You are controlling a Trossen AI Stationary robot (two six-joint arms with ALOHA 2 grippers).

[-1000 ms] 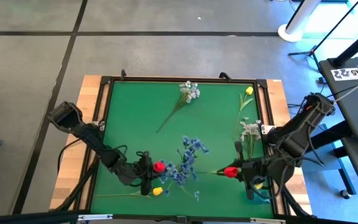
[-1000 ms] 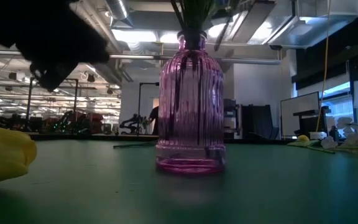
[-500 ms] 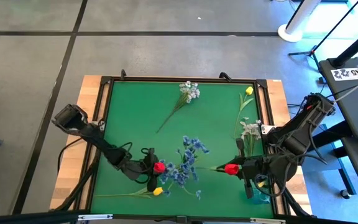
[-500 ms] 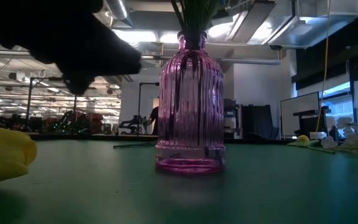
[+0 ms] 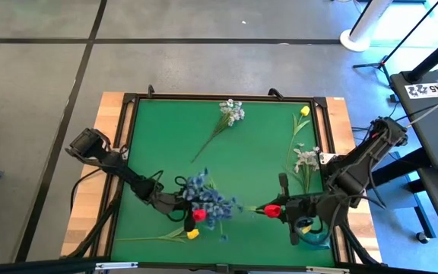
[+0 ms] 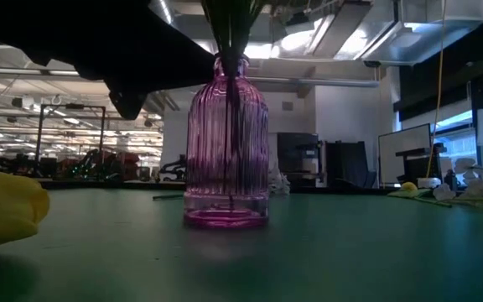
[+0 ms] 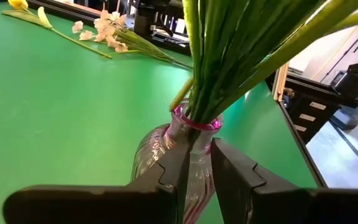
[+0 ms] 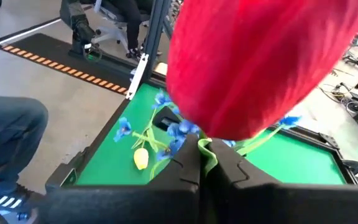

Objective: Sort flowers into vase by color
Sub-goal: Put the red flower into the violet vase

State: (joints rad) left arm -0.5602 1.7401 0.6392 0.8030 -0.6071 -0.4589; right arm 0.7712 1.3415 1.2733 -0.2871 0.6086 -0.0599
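A ribbed purple glass vase stands on the green mat. It holds sprays of small blue blossoms and a red tulip. My left gripper is shut on the vase, reaching in from the table's left. My right gripper, right of the vase and raised above the mat, is shut on a second red tulip. A yellow tulip lies flat near the front edge. Two whitish sprays and another yellow tulip lie farther back. My left gripper pinches the vase's narrow neck just under the pink rim, one finger on each side. It comes nearly level from the table's left. The vase stands upright with its base on the mat. My right gripper pinches the red tulip's green stem right below the bud. Its fingers point toward the table's left, slightly downward. The bud sits above the fingers, behind their tips, clear of the mat.
A black frame rims the mat. Under my right arm at the front right, a bluish-green container shows a yellow bud. A person's legs stand beyond the table. Bare mat lies left of centre.
The vase has slid toward the table's left and away from the near edge, upright with its base on the mat. Its blue sprays have swung left with it. My left gripper has turned with it. My right gripper has carried the red tulip toward the table's left.
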